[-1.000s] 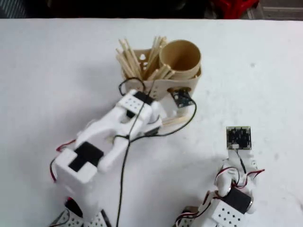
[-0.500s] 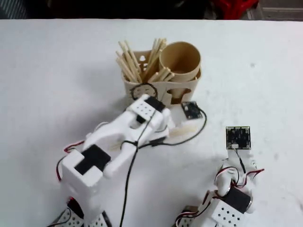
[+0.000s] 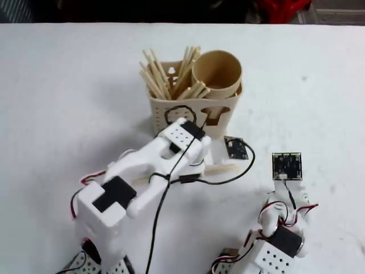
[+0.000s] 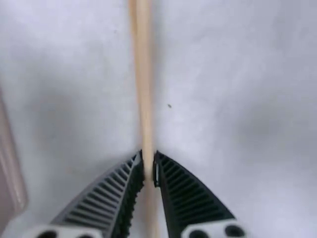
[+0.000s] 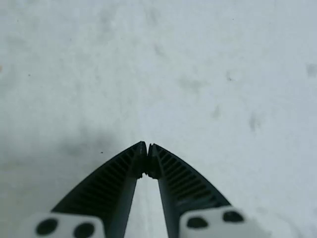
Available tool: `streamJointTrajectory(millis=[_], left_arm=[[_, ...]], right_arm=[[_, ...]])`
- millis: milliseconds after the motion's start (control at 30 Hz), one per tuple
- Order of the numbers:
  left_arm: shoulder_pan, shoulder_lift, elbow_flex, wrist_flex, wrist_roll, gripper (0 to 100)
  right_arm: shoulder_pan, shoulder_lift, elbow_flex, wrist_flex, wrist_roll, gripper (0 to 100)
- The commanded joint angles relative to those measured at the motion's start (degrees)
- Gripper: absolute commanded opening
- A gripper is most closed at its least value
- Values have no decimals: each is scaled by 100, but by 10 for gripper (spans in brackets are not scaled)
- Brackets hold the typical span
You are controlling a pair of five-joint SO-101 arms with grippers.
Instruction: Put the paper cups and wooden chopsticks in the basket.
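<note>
High view: chopsticks (image 3: 159, 77), paper cups (image 3: 217, 71) inside basket (image 3: 158, 108).

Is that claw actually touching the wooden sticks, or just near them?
Touching. The left wrist view shows the left gripper pinching the wooden chopsticks from both sides, with no gap between them.

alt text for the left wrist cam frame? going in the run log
The left gripper is shut on two wooden chopsticks, clamped between its dark ribbed fingers. The sticks run straight out beyond the fingertips, with the white table behind them. Whether the sticks are lifted or lying on the surface cannot be told from this view.
</note>
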Motion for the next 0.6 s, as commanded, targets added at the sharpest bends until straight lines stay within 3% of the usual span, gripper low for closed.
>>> streamJointTrajectory(millis=[0,267,467,567], left_arm=[[31,-453,-105,70,-53,45],[-40,-1868,686,-158,202,20],[-40,-3653,1415,-404,352,22],[-22,-4716,1635,-642,774,23]], right_arm=[[-31,-48,26,22,-18,18],[-40,-48,26,22,-18,18],[-40,-48,26,22,-18,18],[-40,-48,26,22,-18,18]])
